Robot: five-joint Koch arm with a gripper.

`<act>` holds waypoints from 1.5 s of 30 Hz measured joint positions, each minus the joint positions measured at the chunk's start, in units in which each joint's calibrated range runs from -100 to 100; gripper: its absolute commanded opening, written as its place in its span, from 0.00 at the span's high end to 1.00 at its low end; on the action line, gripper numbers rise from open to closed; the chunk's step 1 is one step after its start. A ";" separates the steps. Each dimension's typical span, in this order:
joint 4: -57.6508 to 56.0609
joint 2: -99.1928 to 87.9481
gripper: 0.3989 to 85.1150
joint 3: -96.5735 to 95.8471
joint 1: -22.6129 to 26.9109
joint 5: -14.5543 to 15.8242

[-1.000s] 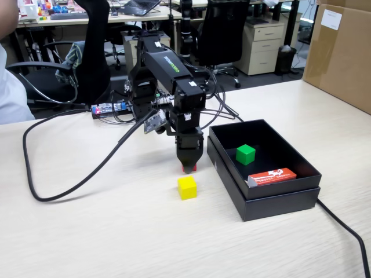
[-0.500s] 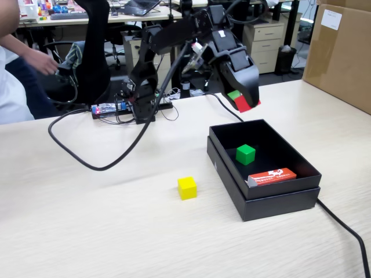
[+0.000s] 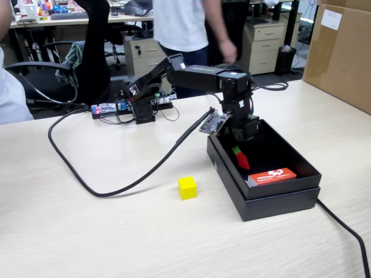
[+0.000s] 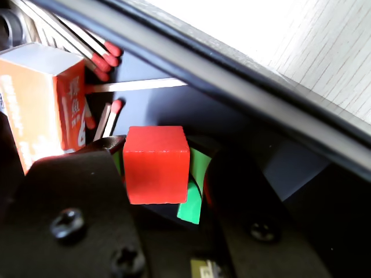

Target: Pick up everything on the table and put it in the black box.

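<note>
The tool (image 4: 168, 191) pinches the red cube (image 4: 156, 164) inside the box (image 3: 278, 200), the green cube (image 4: 192, 197) just behind it. The yellow cube (image 3: 187, 188) sits on the bench (image 3: 87, 231), well apart.

The arm (image 3: 191, 75) is matte black, with cross-head screws (image 4: 68, 223), a bare circuit board (image 3: 213, 123) and black cables (image 3: 116, 188).

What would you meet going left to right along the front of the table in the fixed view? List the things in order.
Black cable → yellow cube → black box, holding the red cube and then the orange packet.
</note>
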 measured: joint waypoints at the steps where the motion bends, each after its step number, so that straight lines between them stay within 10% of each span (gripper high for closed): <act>1: 0.00 0.00 0.61 0.00 0.00 0.00; 16: -0.54 -36.50 0.45 -13.24 -7.62 -0.59; 36: -0.46 -11.52 0.43 -15.43 -12.45 -1.47; 41: -0.46 -6.73 0.55 -14.88 -12.65 -1.66; 45: -0.46 -5.05 0.83 -13.69 -12.84 -1.90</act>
